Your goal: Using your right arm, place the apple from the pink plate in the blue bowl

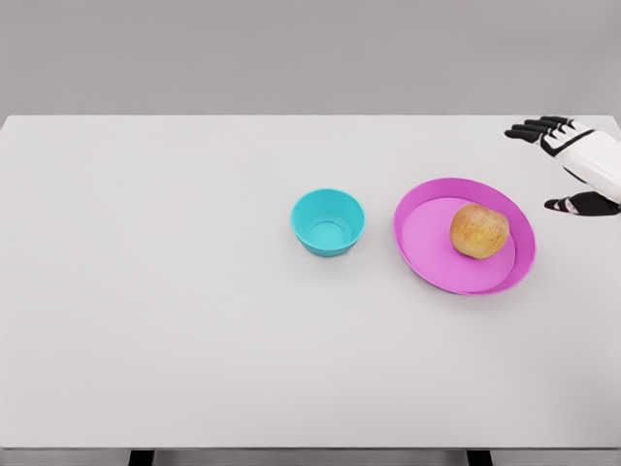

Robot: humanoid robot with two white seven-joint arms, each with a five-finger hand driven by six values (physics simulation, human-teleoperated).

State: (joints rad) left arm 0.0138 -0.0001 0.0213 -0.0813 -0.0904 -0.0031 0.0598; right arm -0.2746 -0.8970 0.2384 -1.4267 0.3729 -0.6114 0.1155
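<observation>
White table (175, 320) fills most of the frame under a plain grey wall; nothing carries readable writing. At the right edge, upper part, the right hand (572, 160) hovers with dark fingers (532, 129) spread, thumb apart below, holding nothing. Just left of it, the apple (479, 231) sits on the pink plate (427, 248), right of centre. Near the plate's left rim stands the blue bowl (328, 222), apart from it.

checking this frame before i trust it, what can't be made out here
- Right hand, head view: arm cut off by the right edge.
- Left arm: out of frame.
- Apple underside: hidden by its own body on the pink plate.
- Blue bowl: near inner wall hidden by its rim.
</observation>
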